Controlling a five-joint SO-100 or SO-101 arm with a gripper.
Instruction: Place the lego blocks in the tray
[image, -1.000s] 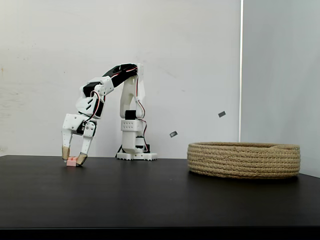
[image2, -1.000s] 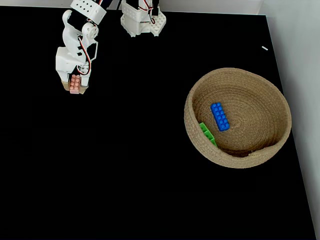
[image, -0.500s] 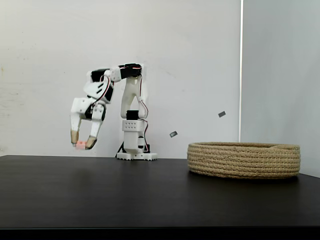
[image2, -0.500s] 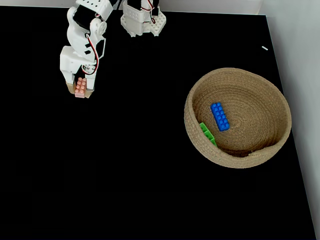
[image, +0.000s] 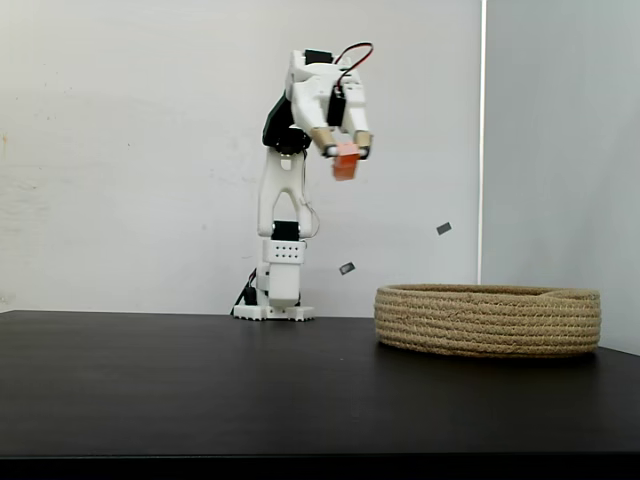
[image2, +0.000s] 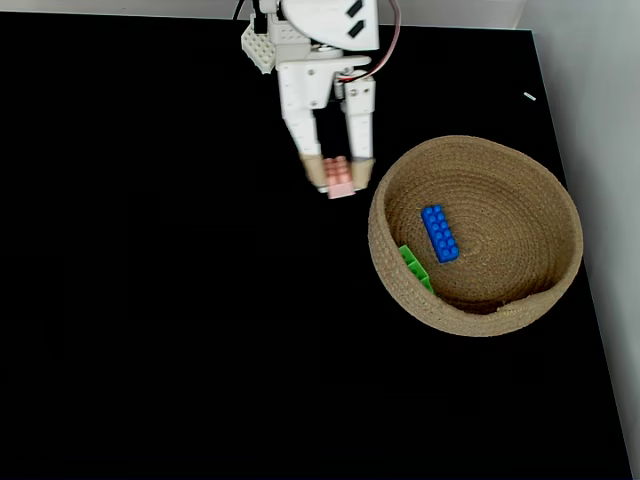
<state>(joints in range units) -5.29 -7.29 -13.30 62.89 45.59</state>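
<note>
Two bricks already lie in the tray (image2: 540, 300) at the right of the counter (image2: 200, 350): the green brick (image2: 413, 268) against its near-left wall, the blue brick (image2: 439, 233) nearer the middle. Farther back, the arm (image: 282, 215) stands raised, and the jaws (image2: 339, 184) are clamped on the pink brick (image: 345, 165), held high, just left of the rim, likely so that it clears the wall.
</note>
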